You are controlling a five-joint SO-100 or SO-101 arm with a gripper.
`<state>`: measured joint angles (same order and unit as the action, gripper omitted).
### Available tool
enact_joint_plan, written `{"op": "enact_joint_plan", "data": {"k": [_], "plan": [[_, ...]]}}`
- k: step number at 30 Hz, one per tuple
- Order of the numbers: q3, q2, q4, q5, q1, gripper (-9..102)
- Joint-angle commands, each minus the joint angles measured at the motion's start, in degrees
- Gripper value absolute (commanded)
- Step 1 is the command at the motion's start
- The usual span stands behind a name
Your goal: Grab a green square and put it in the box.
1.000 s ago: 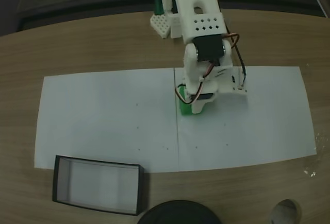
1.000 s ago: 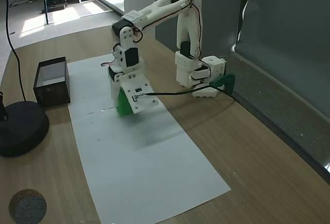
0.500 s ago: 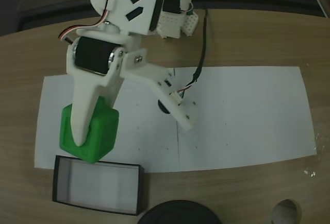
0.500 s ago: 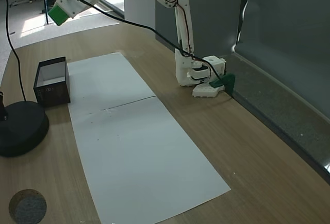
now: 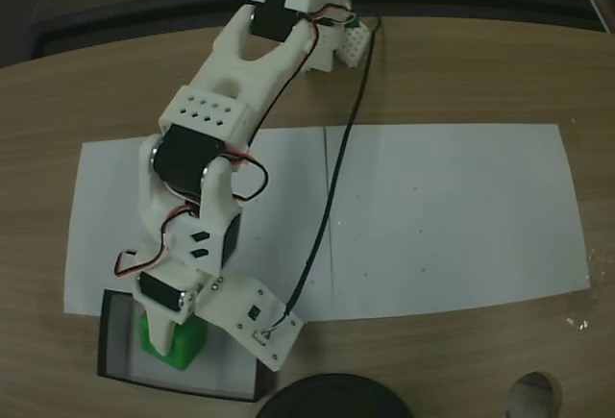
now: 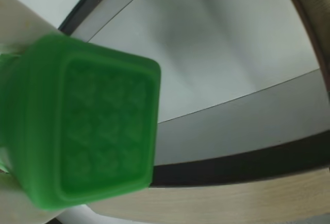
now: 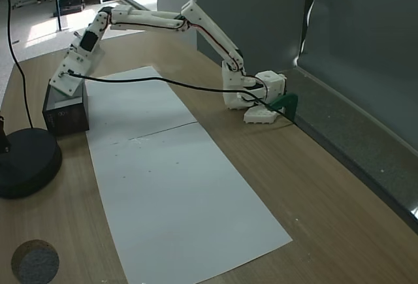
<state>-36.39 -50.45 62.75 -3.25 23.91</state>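
Since half a second ago the small bright green plastic cube (image 5: 173, 339) has come down from above the paper sheet to a position inside the outline of the shallow black-walled rectangular box (image 5: 115, 336), carried there by the white two-finger gripper (image 5: 165, 333). In a fixed view from above, the cube sits over the left half of the box's pale floor, partly covered by the gripper body. Whether the cube touches the floor cannot be told.

The wrist view shows the cube (image 6: 85, 121) close to the lens, its gridded face turned toward the camera, with the white finger (image 6: 20, 54) pressed against its upper left side. The gripper is clamped on the cube. Behind it lie the pale floor and thin black wall of the box (image 6: 242, 162), and a strip of wooden table (image 6: 258, 198) beyond the wall.

In a fixed view from the side, the white jointed arm (image 7: 163, 19) reaches out from its base (image 7: 251, 94) near the grey wall, with the gripper end lowered over the box (image 7: 65, 115). A black cable (image 7: 170, 87) runs from the wrist back to the base. The box stands at the end of a long white paper sheet (image 7: 176, 186). A round black object (image 7: 26, 163) rests on the table just beside the box.
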Motion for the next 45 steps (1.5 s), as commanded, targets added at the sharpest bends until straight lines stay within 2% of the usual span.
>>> {"op": "enact_joint_plan", "data": {"k": [1, 6, 7, 13, 18, 24, 27, 32, 38, 42, 45], "plan": [[7.6, 0.4, -0.7, -0.1, 0.4, 12], [9.5, 3.9, 1.0, -0.4, 0.7, 34], [9.5, 3.9, 1.5, -0.5, 0.7, 35], [12.2, 2.3, 5.2, -0.7, 1.0, 29], [22.4, -4.5, 16.3, -6.4, 0.0, 8], [37.3, -17.3, 35.7, -6.4, -8.3, 7], [37.8, -26.5, 37.1, -5.4, -12.5, 6], [23.4, -47.1, 37.1, -3.4, -17.8, 7], [-7.2, -75.1, 36.4, -2.5, -24.4, 7], [-28.4, -91.1, 35.2, -2.5, -25.0, 6], [-43.8, -101.6, 31.4, -2.4, -24.3, 6]]}}
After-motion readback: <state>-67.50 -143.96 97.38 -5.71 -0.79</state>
